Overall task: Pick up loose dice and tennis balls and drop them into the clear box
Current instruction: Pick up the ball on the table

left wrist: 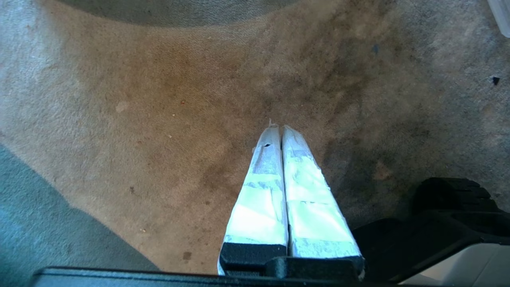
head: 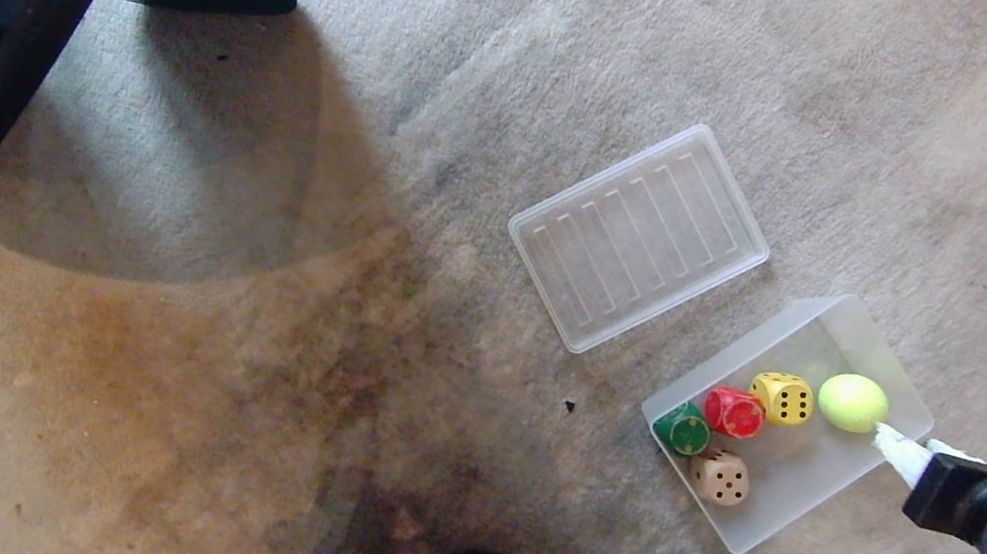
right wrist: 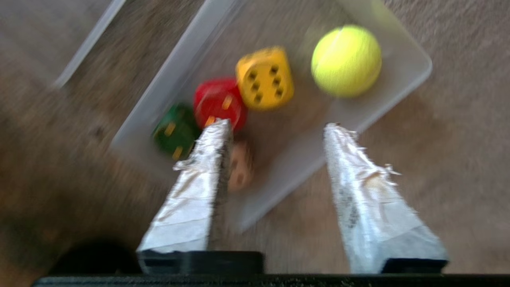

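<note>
Hovering empty and spread beside the box's (head: 869, 333) right rim, the right gripper (right wrist: 275, 127) has nothing loose left in view; ball (head: 852, 402) and four dice (head: 782, 398) lie inside. Next, judge it done and pull away.

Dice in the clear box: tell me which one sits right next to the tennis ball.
The yellow die. It lies beside the tennis ball in the clear box; the red die, green die and beige die lie farther along.

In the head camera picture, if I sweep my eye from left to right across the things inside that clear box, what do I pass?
Inside the clear box: green die → red die → yellow die → tennis ball. The beige die sits nearer the robot, level with the red one, so I leave it out.
</note>
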Controlling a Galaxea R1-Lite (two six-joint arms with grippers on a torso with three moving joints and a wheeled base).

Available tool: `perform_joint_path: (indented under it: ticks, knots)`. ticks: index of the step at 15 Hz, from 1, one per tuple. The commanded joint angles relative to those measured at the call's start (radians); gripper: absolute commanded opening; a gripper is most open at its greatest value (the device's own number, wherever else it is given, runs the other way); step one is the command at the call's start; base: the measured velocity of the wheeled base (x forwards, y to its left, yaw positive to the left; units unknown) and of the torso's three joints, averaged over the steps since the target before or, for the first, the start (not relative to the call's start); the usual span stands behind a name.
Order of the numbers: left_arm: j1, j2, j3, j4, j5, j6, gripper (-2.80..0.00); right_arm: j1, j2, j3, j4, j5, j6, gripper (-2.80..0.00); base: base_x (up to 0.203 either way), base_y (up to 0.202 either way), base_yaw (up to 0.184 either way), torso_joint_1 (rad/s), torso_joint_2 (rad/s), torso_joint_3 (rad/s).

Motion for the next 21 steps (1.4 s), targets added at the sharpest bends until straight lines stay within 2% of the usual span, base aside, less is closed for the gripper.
perform_joint_path:
  ticks: [1, 5, 6, 8, 10, 12, 14, 15, 21]
  knots:
    - [0.0, 0.0, 0.002, -0.001, 0.0, 0.0, -2.8, 0.0, -0.398, 0.026, 0.304, 0.001, -0.015, -2.8, 0.0, 0.0, 0.0, 0.0, 0.0, 0.0]
    - [0.0, 0.0, 0.002, -0.001, 0.0, 0.0, -2.8, -0.004, -0.861, 0.051, 0.864, -0.004, -0.06, -2.8, 0.0, 0.0, 0.0, 0.0, 0.0, 0.0]
    - [0.0, 0.0, 0.002, -0.001, 0.0, 0.0, -2.8, -0.012, -0.948, 0.058, 0.975, -0.003, -0.072, -2.8, 0.0, 0.0, 0.0, 0.0, 0.0, 0.0]
    - [0.0, 0.0, 0.002, -0.001, 0.0, 0.0, -2.8, -0.046, -1.093, 0.084, 1.1, 0.006, -0.103, -2.8, 0.0, 0.0, 0.0, 0.0, 0.0, 0.0]
    - [0.0, 0.0, 0.002, -0.001, 0.0, 0.0, -2.8, -0.085, -1.162, 0.131, 1.131, 0.02, -0.123, -2.8, 0.0, 0.0, 0.0, 0.0, 0.0, 0.0]
    - [0.0, 0.0, 0.0, 0.0, 0.0, 0.0, -2.8, -0.08, -1.233, 0.185, 1.095, 0.028, -0.119, -2.8, 0.0, 0.0, 0.0, 0.0, 0.0, 0.0]
    - [0.0, 0.0, 0.002, -0.001, 0.0, 0.0, -2.8, -0.072, -1.359, 0.191, 1.084, 0.054, -0.15, -2.8, 0.0, 0.0, 0.0, 0.0, 0.0, 0.0]
    - [0.0, 0.0, 0.002, 0.001, 0.0, 0.0, -2.8, -0.068, -1.38, 0.198, 1.068, 0.07, -0.178, -2.8, 0.0, 0.0, 0.0, 0.0, 0.0, 0.0]
    - [0.0, 0.0, 0.002, -0.001, 0.0, 0.0, -2.8, -0.069, -1.38, 0.199, 1.068, 0.07, -0.182, -2.8, 0.0, 0.0, 0.0, 0.0, 0.0, 0.0]
